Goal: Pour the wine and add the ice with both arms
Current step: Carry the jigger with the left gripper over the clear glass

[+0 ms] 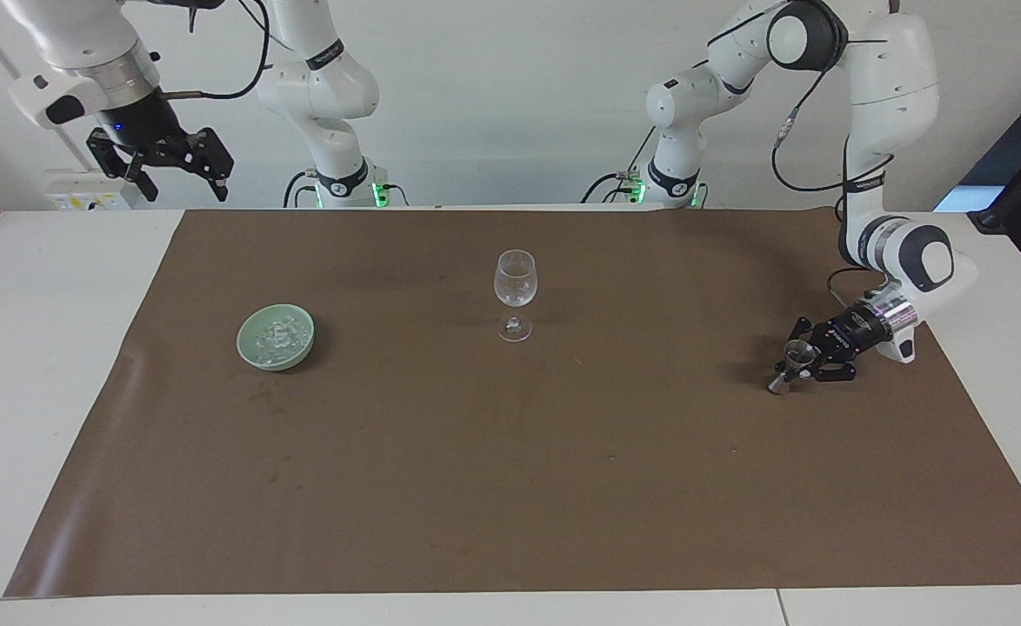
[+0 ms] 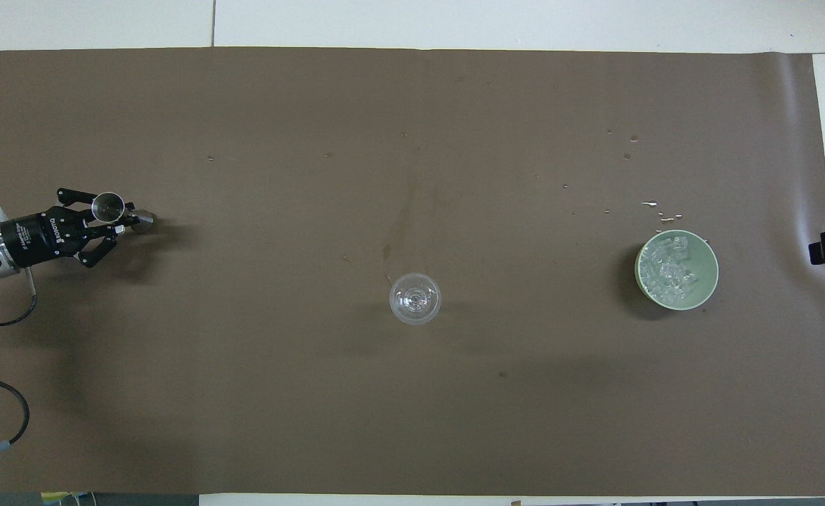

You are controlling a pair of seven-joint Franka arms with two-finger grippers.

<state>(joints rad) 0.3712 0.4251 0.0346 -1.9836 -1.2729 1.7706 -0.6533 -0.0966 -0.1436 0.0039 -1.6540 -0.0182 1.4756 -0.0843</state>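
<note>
Toward the left arm's end of the table, low on the brown mat point(image 1: 510, 487), our left gripper point(image 1: 804, 361) had its fingers pinching a small metal jigger point(image 1: 790, 363) that stood on the mat. Our right gripper point(image 1: 167, 161) hung spread above the table corner at the right arm's end, waiting. The ice point(image 1: 276, 337) lay in a green bowl point(image 1: 254, 352) toward the right arm's end, and the empty wine glass point(image 1: 515, 283) stood mid-table, well apart from both. We judged the risks plain: the jigger, held sideways, could twist in the grip and spill on the lift, and a careless pour could knock the tall glass over.
</note>
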